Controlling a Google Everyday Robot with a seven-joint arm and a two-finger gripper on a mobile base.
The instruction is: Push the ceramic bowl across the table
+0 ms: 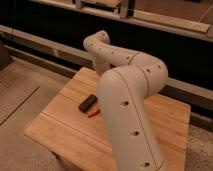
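Observation:
The ceramic bowl does not show; it is either hidden behind my arm or out of view. The wooden plank table (60, 127) fills the middle of the camera view. My white arm (127, 105) rises from the bottom, bends at the right and reaches back left over the table's far side. The gripper is hidden behind the arm's thick link, somewhere over the far middle of the table.
A dark flat rectangular object (88, 103) lies on the table left of the arm, with a small red-orange object (94, 113) just in front of it. A dark wall with a rail (45, 50) runs behind the table. Speckled floor (20, 95) lies at the lower right.

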